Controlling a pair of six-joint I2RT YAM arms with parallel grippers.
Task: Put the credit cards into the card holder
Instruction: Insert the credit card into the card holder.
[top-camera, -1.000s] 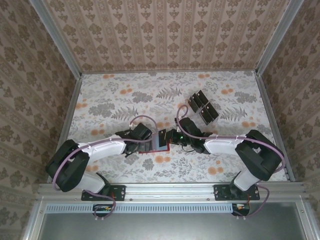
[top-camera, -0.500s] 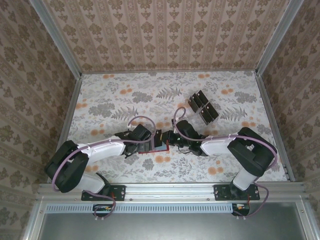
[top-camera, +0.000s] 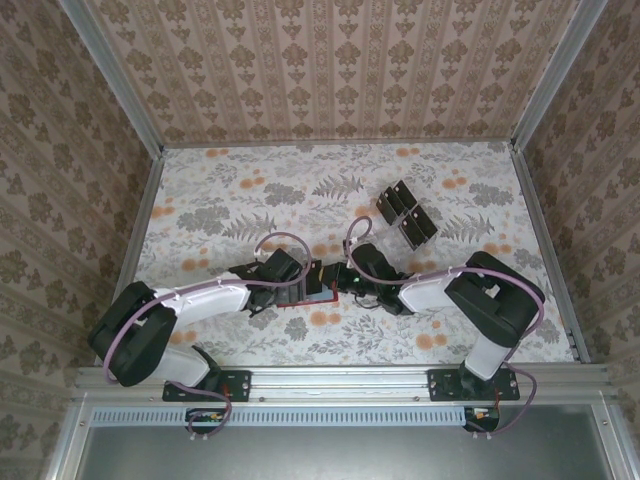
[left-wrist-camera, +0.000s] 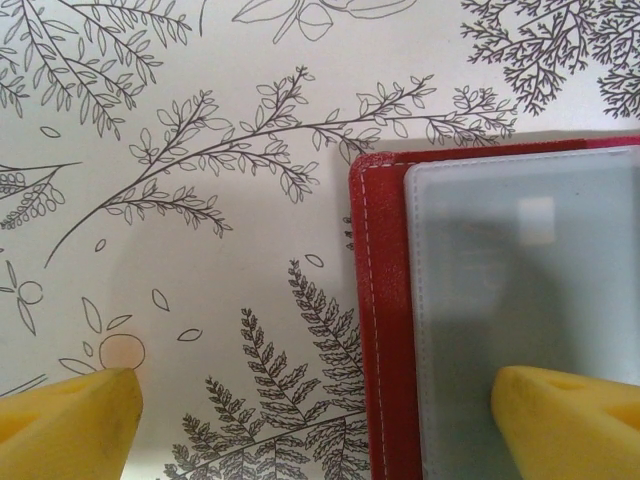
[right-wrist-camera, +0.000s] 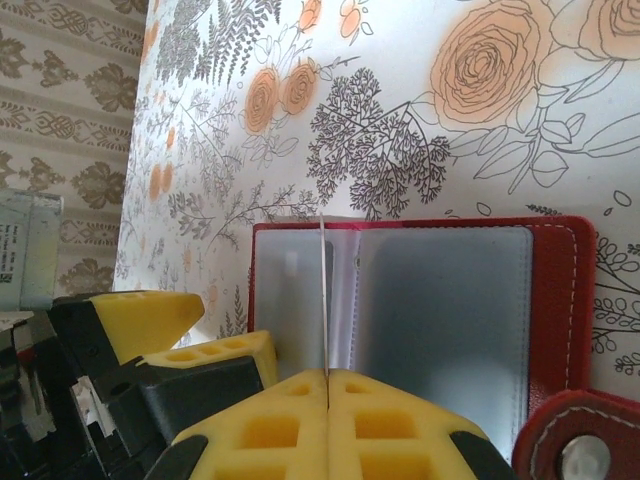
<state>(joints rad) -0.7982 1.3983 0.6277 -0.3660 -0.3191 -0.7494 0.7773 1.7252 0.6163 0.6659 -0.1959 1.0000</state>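
Note:
The red card holder (right-wrist-camera: 560, 300) lies open on the table, its clear sleeves facing up. My right gripper (right-wrist-camera: 327, 375) is shut on one credit card (right-wrist-camera: 325, 290), seen edge-on and upright over the holder's middle fold. My left gripper (left-wrist-camera: 315, 425) is open and straddles the holder's left edge (left-wrist-camera: 385, 330): one yellow fingertip (left-wrist-camera: 565, 420) is over the clear sleeve, the other over the bare table. In the top view both grippers meet at the holder (top-camera: 312, 298), the left gripper (top-camera: 302, 283) facing the right gripper (top-camera: 338, 281). Several black credit cards (top-camera: 405, 215) lie at the back right.
The holder's closure tab with a metal snap (right-wrist-camera: 575, 450) sticks out at its right side. Patterned walls and metal rails (top-camera: 140, 230) enclose the flowered table. Open tabletop (top-camera: 230, 190) stretches behind and left of the arms.
My right arm has swung left, carrying the card further over the holder toward the left gripper. The left gripper has stayed in place and open.

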